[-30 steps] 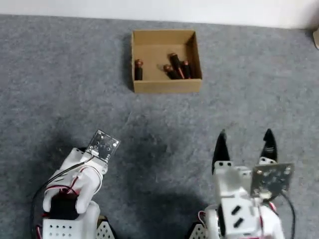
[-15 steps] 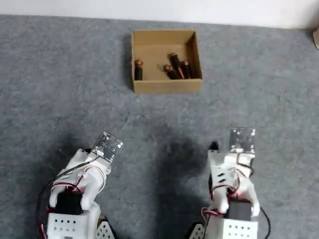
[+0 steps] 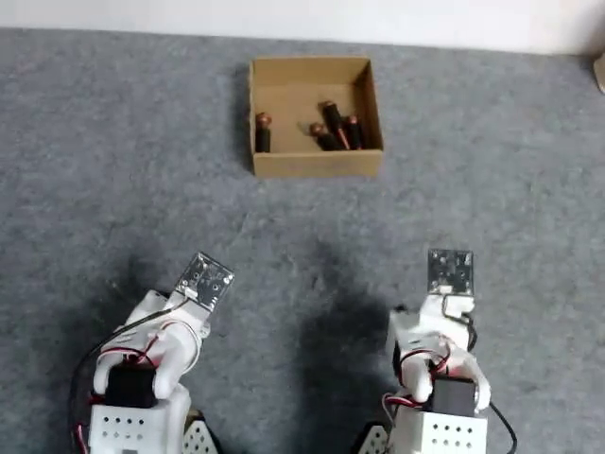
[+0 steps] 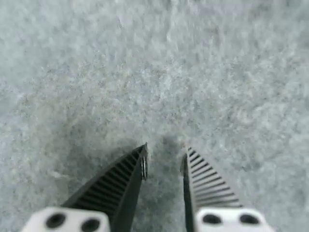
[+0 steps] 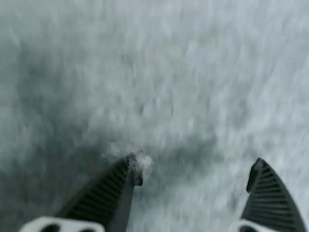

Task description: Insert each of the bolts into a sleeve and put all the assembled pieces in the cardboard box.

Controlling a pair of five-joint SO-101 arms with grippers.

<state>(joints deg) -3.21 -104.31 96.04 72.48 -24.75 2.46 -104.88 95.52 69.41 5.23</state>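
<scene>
We see white plastic shells on both arms. On the left arm (image 3: 156,355) a black cable (image 3: 80,364) and thin red and white wires loop over the housing. A grey board (image 3: 205,278) dotted with small holes sits at its far end, and a perforated white block (image 3: 128,430) at its near end. The right arm (image 3: 435,364) has similar red wires and a silvery board (image 3: 451,270). The left gripper (image 4: 165,157) and right gripper (image 5: 195,169) have black, ribbed, pointed fingers (image 4: 120,183) in white mounts

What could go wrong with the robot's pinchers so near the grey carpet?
Both the right gripper and left gripper point tips-first at the grey carpet; dipping lower, they might snag its fibres. The assembled pieces lie loose in the cardboard box, so a bump could jumble them.
</scene>
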